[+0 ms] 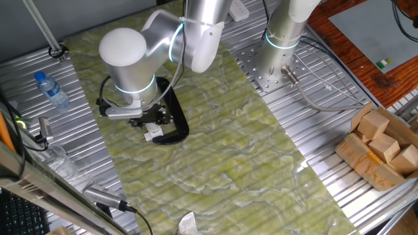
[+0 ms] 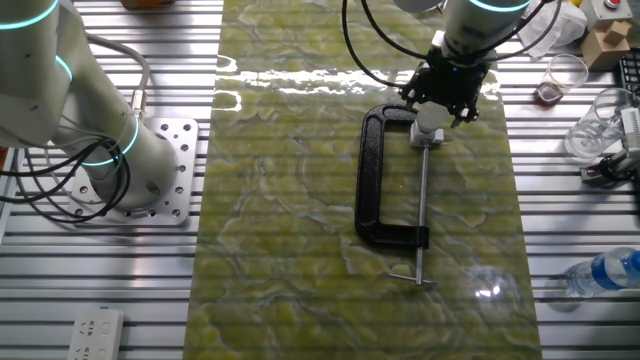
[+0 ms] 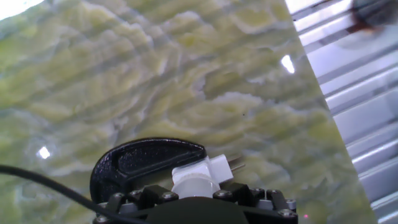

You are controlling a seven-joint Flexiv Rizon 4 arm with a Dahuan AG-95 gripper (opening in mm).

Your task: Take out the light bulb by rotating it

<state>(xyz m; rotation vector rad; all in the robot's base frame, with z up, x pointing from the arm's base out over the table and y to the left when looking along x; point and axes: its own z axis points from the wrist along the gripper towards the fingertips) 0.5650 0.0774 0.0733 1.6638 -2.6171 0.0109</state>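
The gripper [image 2: 441, 108] hangs over the light bulb [image 3: 194, 184] seated in the white socket [image 3: 214, 168] at the C-clamp [image 2: 378, 180]; its grip cannot be told. A loose hold could slip while twisting.

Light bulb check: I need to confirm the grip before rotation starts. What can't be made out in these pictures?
- Light bulb: hand view, lower part cut off by gripper body.
- Gripper: the other fixed view, fingertips hidden under wrist; open or shut unclear.
- Black clamp: one fixed view, arm covers the screw-handle end.
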